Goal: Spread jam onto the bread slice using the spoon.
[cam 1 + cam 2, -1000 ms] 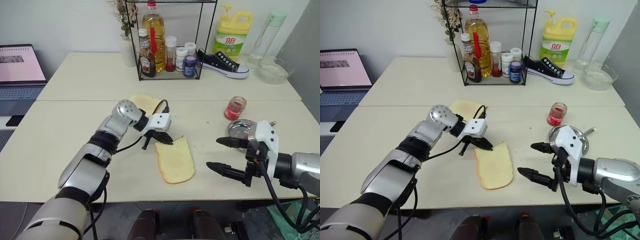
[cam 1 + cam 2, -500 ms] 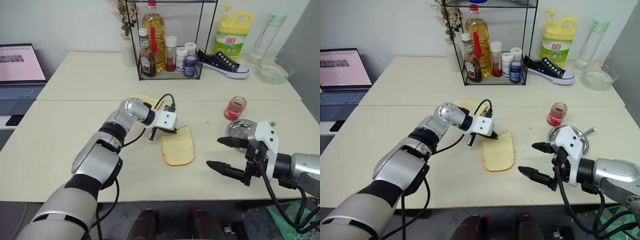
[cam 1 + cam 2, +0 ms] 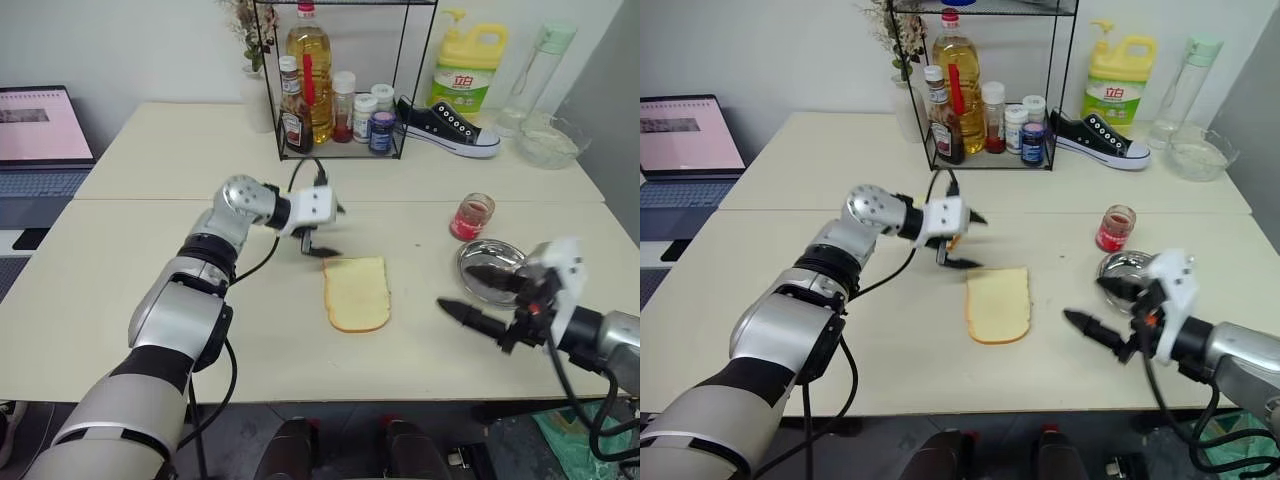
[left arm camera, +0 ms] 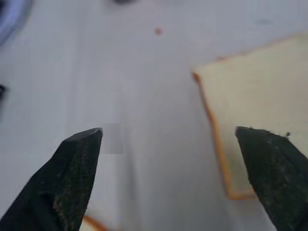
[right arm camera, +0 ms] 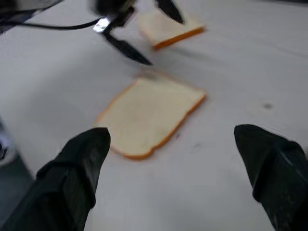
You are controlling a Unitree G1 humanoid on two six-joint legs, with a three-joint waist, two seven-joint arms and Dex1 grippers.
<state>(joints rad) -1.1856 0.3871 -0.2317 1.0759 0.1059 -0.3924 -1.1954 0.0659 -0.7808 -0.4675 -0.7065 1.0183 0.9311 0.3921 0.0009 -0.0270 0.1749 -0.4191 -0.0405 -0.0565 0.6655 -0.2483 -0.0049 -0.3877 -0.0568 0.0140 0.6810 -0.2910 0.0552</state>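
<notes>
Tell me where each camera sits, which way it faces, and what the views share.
Head stereo pair: on the head, looking forward and down over the table; both arms show, left tool and right tool open.
Left wrist: looks along its own two fingers at the bread slice.
Right wrist: looks along its own fingers at the bread slice and the left tool beyond.
Shared: the bread slice appears in all.

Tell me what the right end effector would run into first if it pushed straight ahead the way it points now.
Most likely the bread slice: the right end effector, open, points across bare table toward it. Depth is uncertain, so it may touch the table first.
</notes>
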